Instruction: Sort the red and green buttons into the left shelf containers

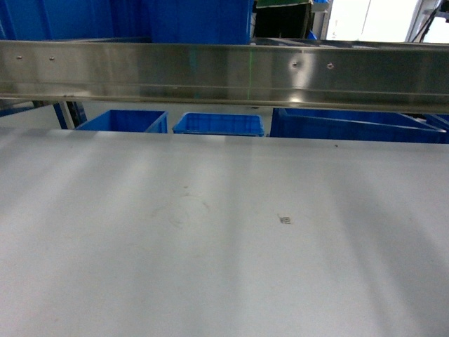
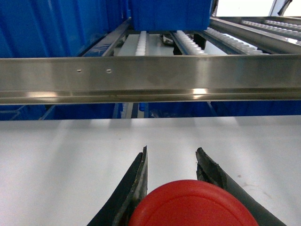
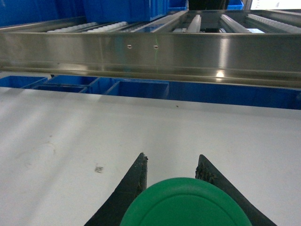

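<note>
A white table (image 1: pixel 224 246) (lightly scuffed) lies below a steel rail (image 1: pixel 224 74).

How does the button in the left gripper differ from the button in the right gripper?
The red button has a red cap; the green button has a green one. The red button sits in the left gripper, the green button in the right gripper. Both caps are round, smooth, between black fingers.

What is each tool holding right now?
Left tool: shut on the red button.
Right tool: shut on the green button.
</note>
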Controlling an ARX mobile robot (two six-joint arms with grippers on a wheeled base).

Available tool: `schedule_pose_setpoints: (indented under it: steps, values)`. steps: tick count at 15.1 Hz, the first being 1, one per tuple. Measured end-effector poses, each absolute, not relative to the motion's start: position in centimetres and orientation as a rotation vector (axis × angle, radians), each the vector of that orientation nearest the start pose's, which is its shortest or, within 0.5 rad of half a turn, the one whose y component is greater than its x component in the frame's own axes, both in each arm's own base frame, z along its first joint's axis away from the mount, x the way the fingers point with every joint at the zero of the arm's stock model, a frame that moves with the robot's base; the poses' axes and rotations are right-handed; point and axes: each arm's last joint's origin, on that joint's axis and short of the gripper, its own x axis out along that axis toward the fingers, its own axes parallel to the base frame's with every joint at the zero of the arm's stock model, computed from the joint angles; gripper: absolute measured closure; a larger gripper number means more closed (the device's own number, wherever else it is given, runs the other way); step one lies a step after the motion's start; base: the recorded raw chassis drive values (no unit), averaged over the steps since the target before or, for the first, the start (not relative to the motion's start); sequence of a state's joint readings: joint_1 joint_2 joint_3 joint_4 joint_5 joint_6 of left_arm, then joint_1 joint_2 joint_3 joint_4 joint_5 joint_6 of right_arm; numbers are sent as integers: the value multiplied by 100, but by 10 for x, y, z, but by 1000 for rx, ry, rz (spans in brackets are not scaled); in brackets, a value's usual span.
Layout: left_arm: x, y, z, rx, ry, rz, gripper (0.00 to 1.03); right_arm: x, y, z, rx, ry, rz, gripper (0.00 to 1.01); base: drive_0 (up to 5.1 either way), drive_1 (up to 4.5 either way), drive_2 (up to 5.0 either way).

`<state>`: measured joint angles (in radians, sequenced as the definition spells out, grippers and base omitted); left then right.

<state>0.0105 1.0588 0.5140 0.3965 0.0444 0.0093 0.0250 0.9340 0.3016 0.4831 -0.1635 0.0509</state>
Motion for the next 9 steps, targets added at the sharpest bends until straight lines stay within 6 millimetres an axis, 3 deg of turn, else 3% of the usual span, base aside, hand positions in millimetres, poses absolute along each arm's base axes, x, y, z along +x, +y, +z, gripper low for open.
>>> schedule_pose_setpoints:
  steps: [1, 9]
  values:
    - [227, 1, 244, 5, 148, -33, 74, 191, 10, 205, 61, 151, 185, 74, 0, 0, 0]
    - [227, 2, 244, 5, 147, -28, 74, 191, 10, 205, 61, 154, 187, 74, -495, 250, 250]
